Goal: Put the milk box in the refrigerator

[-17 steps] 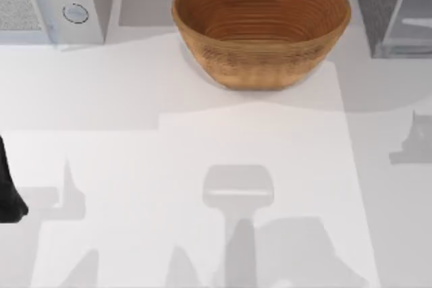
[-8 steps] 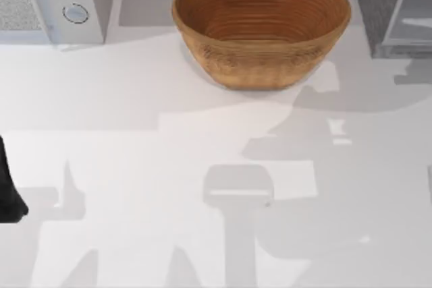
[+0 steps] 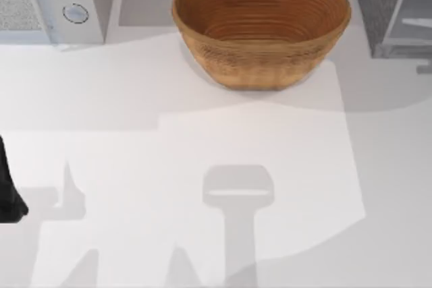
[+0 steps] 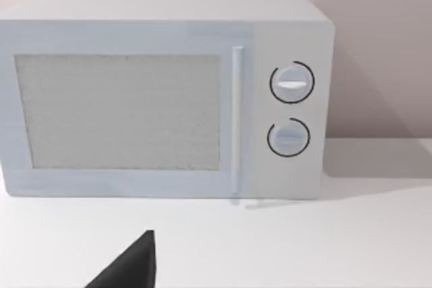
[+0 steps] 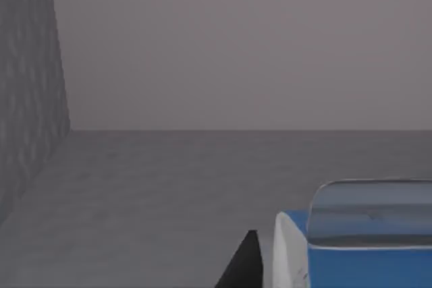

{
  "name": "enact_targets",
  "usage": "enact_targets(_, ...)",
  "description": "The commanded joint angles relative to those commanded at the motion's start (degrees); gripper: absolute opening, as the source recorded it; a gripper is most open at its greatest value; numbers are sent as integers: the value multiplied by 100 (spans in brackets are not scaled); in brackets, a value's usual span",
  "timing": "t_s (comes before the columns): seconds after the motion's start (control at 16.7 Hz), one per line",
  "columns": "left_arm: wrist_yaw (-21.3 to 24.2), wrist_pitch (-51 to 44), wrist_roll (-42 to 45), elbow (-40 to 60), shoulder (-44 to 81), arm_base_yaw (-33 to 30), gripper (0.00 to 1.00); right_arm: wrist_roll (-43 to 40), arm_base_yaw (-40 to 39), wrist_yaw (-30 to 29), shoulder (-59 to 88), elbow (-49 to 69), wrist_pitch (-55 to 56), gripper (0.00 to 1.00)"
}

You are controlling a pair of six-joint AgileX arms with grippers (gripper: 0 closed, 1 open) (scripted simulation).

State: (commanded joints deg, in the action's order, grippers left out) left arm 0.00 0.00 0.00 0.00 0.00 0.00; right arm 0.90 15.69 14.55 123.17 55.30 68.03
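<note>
Boxy blue-topped milk box [image 5: 351, 247] on smooth grey refrigerator [image 5: 34, 85] floor; jaws' state indiscernible, woven basket [image 3: 262, 28]

The counter [image 3: 135, 99] is plain white, crossed by pale grey shadows. The wicker basket [image 3: 262, 25] is warm orange-brown, ribbed with fine horizontal coils. The microwave [image 4: 162, 92] is light grey-blue, with a speckled grey mesh window and two round white dials ringed in dark lines. The refrigerator [image 3: 381, 5] is dark grey and speckled, with a paler, smooth grey panel. In the right wrist view, its inside is flat grey, and the milk box [image 5: 351, 254] shows white and bright blue. The left arm [image 3: 8, 193] is black.
</note>
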Motion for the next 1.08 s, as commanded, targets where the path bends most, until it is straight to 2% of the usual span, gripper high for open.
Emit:
enact_targets(0.54,0,0,0,0,0,0,100,12,-23,-11,230,254,-50,0)
enact_targets(1.08,0,0,0,0,0,0,100,-6,-266,-247,1374,2993,-1601,0)
